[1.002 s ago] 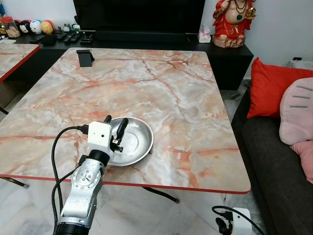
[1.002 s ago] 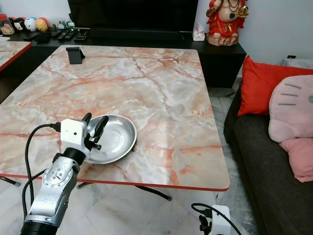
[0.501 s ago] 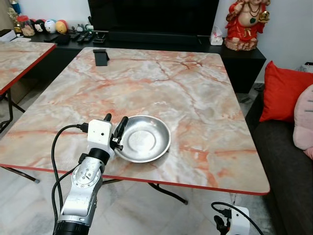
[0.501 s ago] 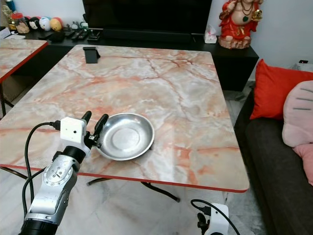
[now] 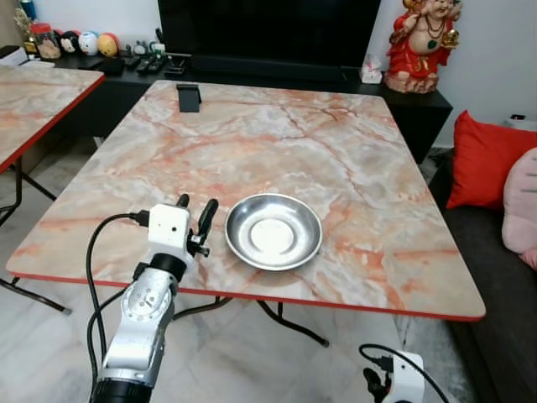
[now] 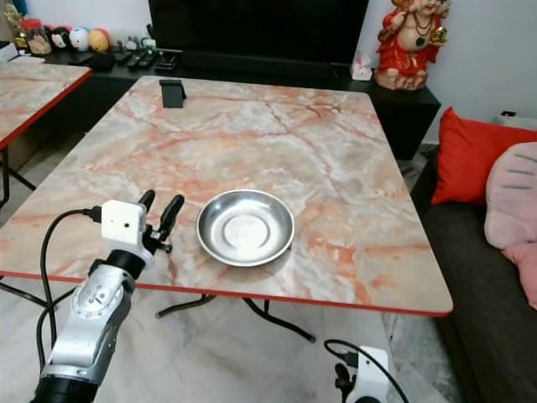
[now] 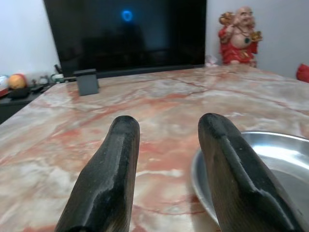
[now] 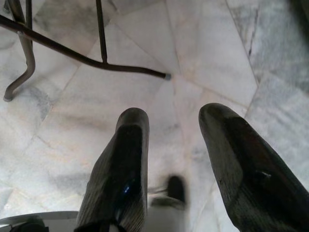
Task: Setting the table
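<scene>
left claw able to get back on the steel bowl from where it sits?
Probably yes. The left claw is open, just beside the steel bowl near the table's front edge, with nothing between them.

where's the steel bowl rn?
The steel bowl sits on the marble table near its front edge, just right of the open left gripper, not touching it.

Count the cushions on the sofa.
3 visible: a red cushion at the sofa's far end, a pink cushion beside it, another pink one nearer. More may lie beyond the frame.
</scene>
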Motion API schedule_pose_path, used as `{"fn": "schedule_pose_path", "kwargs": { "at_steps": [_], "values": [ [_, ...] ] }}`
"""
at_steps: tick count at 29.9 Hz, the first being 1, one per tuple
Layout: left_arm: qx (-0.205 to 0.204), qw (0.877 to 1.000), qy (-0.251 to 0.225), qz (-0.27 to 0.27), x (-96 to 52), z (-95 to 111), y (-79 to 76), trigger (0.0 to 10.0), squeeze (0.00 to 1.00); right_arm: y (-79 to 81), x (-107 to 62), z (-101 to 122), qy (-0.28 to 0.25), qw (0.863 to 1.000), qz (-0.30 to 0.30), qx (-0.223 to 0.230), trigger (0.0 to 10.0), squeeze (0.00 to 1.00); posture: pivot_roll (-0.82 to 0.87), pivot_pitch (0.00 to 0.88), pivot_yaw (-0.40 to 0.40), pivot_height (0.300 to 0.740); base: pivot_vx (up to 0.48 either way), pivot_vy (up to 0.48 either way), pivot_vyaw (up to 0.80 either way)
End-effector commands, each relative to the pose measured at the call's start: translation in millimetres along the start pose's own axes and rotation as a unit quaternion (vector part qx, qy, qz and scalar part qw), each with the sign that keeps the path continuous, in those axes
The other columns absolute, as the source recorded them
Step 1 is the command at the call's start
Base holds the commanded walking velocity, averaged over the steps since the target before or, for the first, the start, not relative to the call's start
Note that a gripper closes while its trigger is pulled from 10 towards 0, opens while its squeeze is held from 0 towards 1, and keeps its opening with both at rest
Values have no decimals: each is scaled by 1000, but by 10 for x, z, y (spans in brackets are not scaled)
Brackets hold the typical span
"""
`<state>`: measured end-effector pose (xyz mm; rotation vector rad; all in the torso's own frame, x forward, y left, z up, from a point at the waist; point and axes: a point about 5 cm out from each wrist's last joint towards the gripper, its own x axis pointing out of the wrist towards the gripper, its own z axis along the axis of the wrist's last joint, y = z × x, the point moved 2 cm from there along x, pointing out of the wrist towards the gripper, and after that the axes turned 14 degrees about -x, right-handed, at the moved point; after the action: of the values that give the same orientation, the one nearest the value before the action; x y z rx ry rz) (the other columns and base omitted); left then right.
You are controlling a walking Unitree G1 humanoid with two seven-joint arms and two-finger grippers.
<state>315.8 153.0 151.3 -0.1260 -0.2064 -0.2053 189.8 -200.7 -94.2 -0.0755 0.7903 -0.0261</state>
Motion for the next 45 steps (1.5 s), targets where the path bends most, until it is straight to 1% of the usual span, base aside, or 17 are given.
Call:
{"fn": "schedule_pose_path", "kwargs": {
  "at_steps": [1,22,27,36,45],
  "values": [
    [-8,1000,3,-6,25,-1,-50,10000,0,-38,-12,-38,9,1000,-8,8,10000,0,2,0,-17,740,0,292,0],
    [-10,1000,2,-7,40,14,-59,10000,0,-7,-9,-43,11,1000,-3,11,10000,0,3,0,-15,740,0,294,0],
    [-10,1000,4,-4,23,4,-55,10000,0,-8,-11,-45,11,1000,-3,-2,10000,0,5,0,-16,740,0,295,0],
    [-9,1000,4,0,6,0,-43,10000,0,13,-10,-49,12,1000,3,-5,10000,0,9,0,-18,740,0,295,754],
    [-10,1000,4,3,0,0,-44,10000,0,23,-11,-57,15,1000,7,-8,10000,0,11,0,-20,740,0,297,494]
  ]
}}
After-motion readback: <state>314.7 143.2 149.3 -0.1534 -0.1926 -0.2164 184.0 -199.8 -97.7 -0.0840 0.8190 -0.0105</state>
